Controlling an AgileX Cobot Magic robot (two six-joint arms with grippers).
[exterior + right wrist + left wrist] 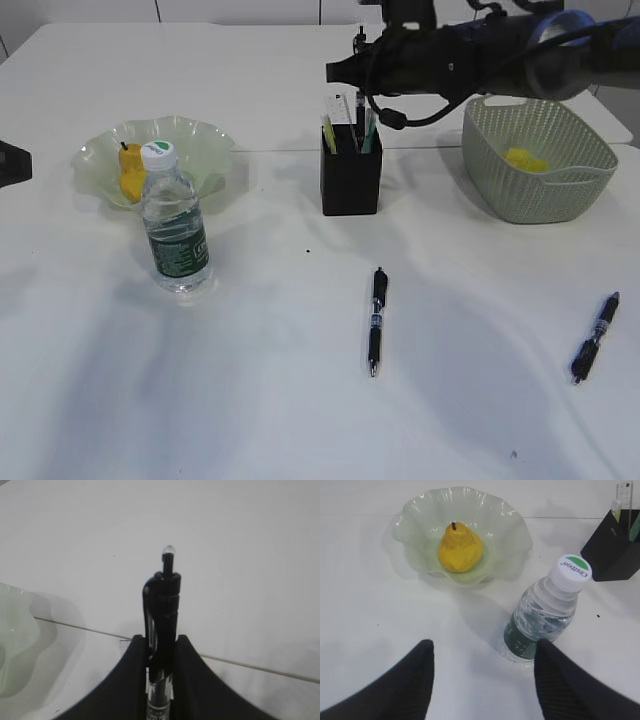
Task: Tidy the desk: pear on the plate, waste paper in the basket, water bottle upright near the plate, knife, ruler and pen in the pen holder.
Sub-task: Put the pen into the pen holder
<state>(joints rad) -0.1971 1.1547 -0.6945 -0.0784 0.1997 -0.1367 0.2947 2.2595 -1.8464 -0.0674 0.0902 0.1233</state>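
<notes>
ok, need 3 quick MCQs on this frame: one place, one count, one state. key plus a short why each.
1. Where is the pear?
A. on the plate
B. in the basket
C. beside the pen holder

2. How many pens lie loose on the table?
A. none
B. two
C. four

3. What is the right gripper doing?
A. hanging open
B. shut on a pen
C. holding the bottle

Key:
1 A, the pear sits in the plate's hollow.
2 B, one mid-table, one at the right.
3 B, the right wrist view shows the fingers clamped on the barrel.
</notes>
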